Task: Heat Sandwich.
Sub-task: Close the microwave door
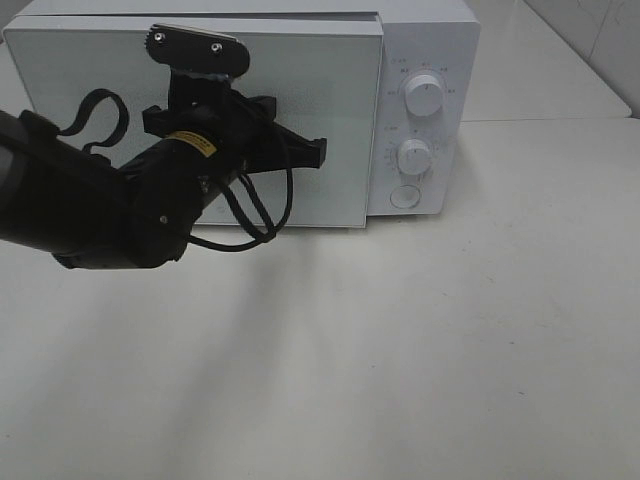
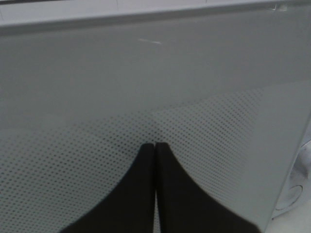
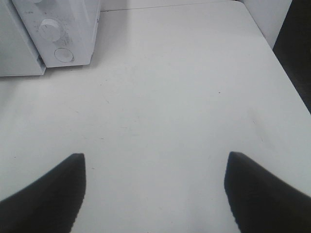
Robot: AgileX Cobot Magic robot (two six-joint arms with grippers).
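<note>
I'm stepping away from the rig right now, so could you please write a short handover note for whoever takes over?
Left pincer: shut, holding nothing, tips close to the microwave door; contact unclear.
Right pincer: open, holding nothing, above the table.
Sandwich: not in view; possibly behind that door, cannot tell.
Done: door nearly closed, not yet latched.
Left: confirm the food is inside, finish closing the door, set the dials, heat it.
</note>
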